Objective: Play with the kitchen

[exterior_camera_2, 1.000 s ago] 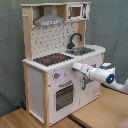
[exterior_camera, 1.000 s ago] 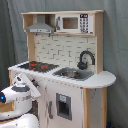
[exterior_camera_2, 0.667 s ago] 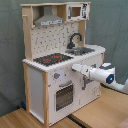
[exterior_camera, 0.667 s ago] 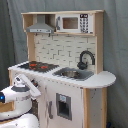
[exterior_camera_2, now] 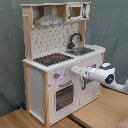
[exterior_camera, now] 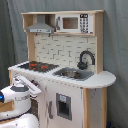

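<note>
1. The kitchen [exterior_camera: 65, 65] stands tall in front of a grey curtain [exterior_camera: 115, 60], and in the second exterior view it rests on a wooden floor [exterior_camera_2: 95, 112].
2. Up top on the kitchen: the grey hood [exterior_camera_2: 49, 21], with the microwave [exterior_camera: 72, 23] on the shelf just beside it.
3. Mid-level, the stovetop [exterior_camera: 36, 65] shows red rings, and the sink [exterior_camera: 72, 74] sits right next to it with the black faucet [exterior_camera: 86, 59] curving over it.
4. Low on the kitchen's front, the oven door [exterior_camera_2: 64, 95] shows its window, knobs [exterior_camera_2: 56, 76] just above it.
5. And here's the arm [exterior_camera_2: 107, 77], white, reaching toward the kitchen's front panel!
6. The gripper [exterior_camera_2: 75, 69] is up against the front, near the knobs, just under the counter edge.
7. Fingers spread or pressed together? Cannot tell from either view.
</note>
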